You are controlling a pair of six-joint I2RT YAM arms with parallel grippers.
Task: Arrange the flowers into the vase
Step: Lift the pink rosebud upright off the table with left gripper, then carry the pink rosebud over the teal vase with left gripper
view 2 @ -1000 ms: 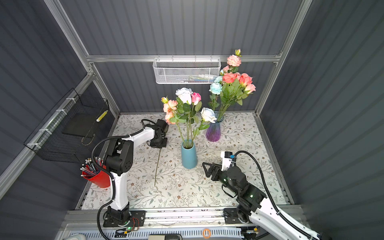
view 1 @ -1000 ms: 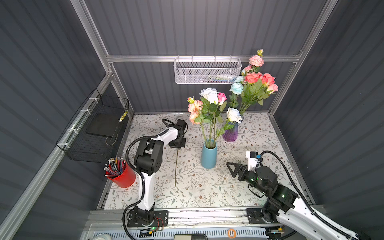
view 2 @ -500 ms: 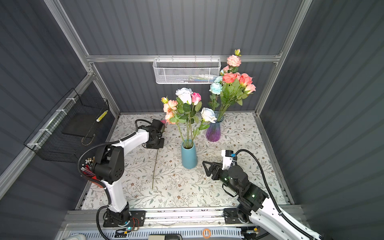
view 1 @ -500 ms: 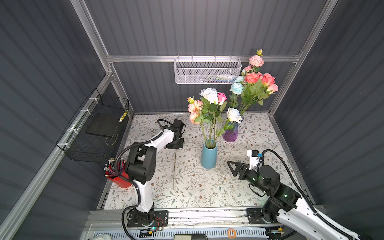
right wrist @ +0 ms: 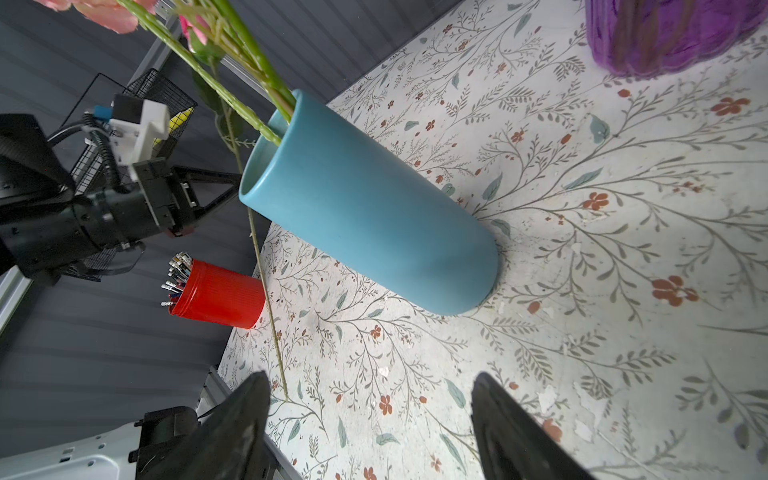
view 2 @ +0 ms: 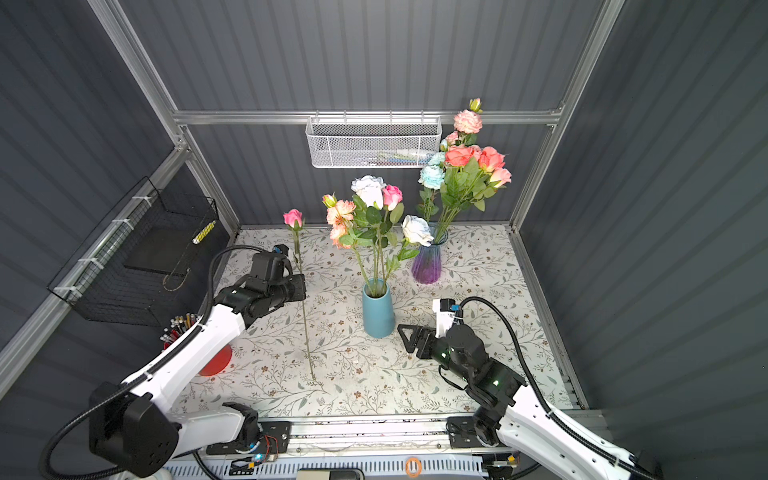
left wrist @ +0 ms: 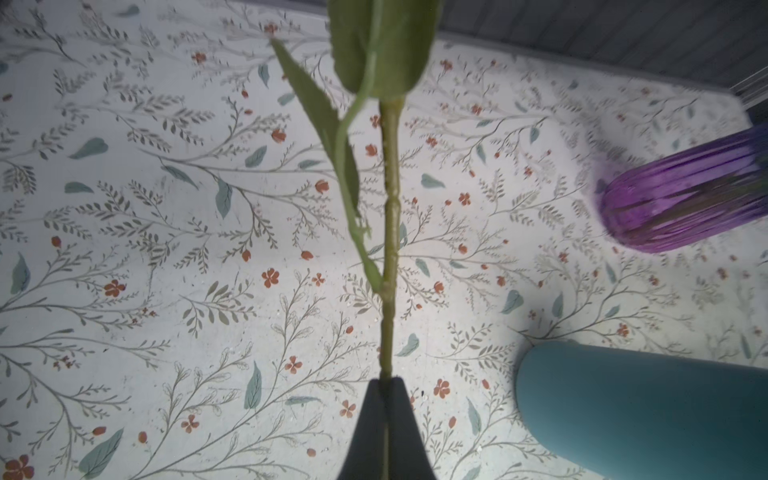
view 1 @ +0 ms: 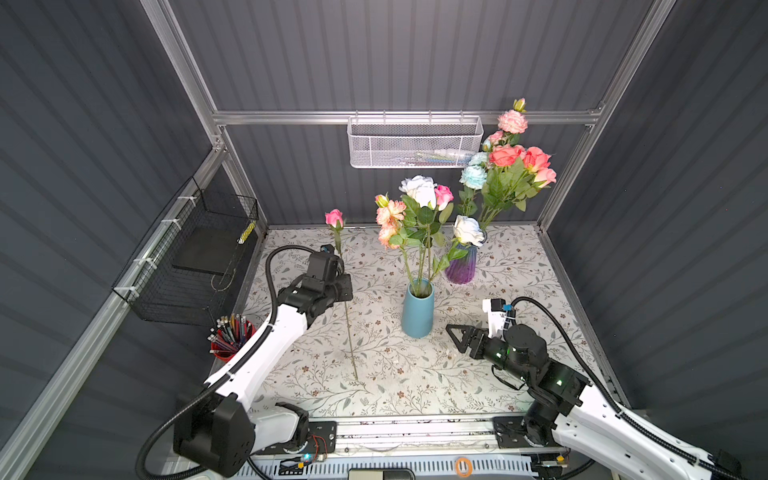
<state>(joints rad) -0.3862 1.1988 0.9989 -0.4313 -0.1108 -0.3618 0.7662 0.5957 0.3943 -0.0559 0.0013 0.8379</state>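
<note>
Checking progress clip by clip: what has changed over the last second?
The left arm's elbow swung out toward the camera, and the left gripper, still shut on the stem of the pink rose, moved up. The rose's bloom now shows above the gripper. The right gripper stayed open near the blue vase, barely moving; the purple vase stands as before.

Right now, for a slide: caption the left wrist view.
Left end effector shut on a leafy stem against the floral mat, blue vase and purple vase nearby.
</note>
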